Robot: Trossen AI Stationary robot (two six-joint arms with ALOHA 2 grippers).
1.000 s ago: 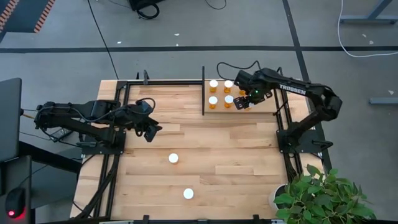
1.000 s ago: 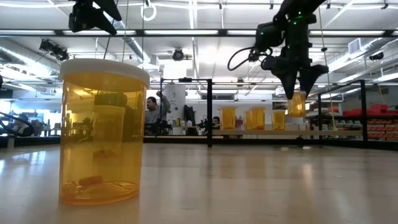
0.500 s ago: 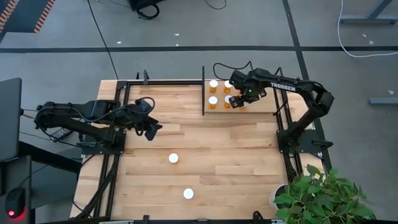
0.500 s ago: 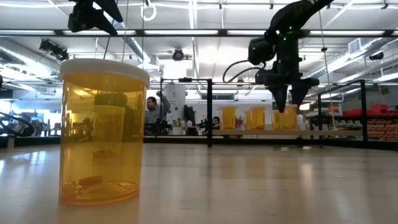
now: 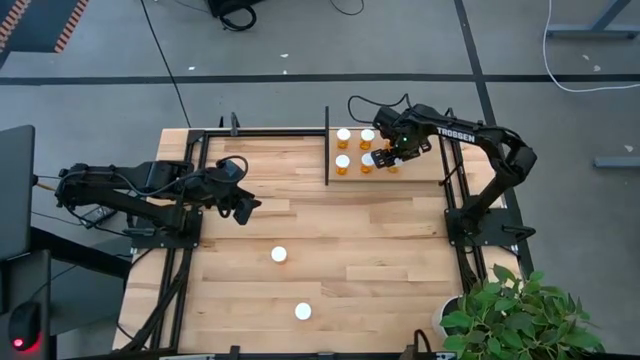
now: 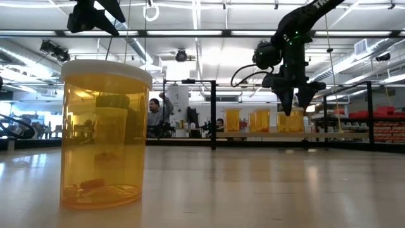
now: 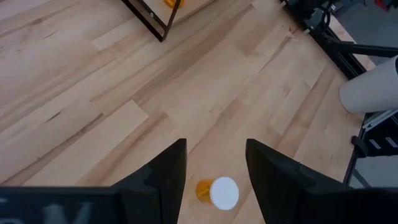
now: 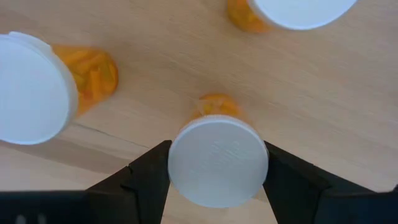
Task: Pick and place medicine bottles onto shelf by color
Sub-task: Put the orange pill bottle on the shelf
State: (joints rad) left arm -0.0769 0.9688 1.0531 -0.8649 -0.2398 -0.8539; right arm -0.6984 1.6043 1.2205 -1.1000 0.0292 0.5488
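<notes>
My right gripper [image 5: 383, 157] is over the pale shelf [image 5: 418, 174] at the table's far right, shut on a medicine bottle [image 8: 217, 160], orange with a white cap. Other bottles stand on the shelf beside it [image 5: 343, 134] [image 5: 367, 134] [image 5: 343, 160]; two show in the right wrist view [image 8: 31, 87] [image 8: 292, 9]. Two more bottles stand on the tabletop [image 5: 279, 255] [image 5: 302, 312], the nearer one large in the low view [image 6: 101, 133]. My left gripper [image 5: 240, 207] hangs open above the table's left side, with one bottle [image 7: 214, 191] far below its fingers. My right gripper holds the bottle by its white cap [image 8: 217, 186], pinched between the two fingers [image 8: 149, 177], which come from above and point down. The bottle is upright, and in the low view its base [image 6: 291, 128] sits level with the other bottles on the shelf.
Thin black bars edge the shelf, with an upright post [image 5: 327, 145] on its left side. Black frames run along the table's left and right edges [image 5: 455, 215]. A potted plant [image 5: 510, 315] stands at the near right corner. People show in the room behind [image 6: 154, 114].
My right gripper has carried the bottle a little toward the table's left over the shelf and lowered it. The bottle, which hung clear of the shelf a second ago, now stands on it next to the others.
</notes>
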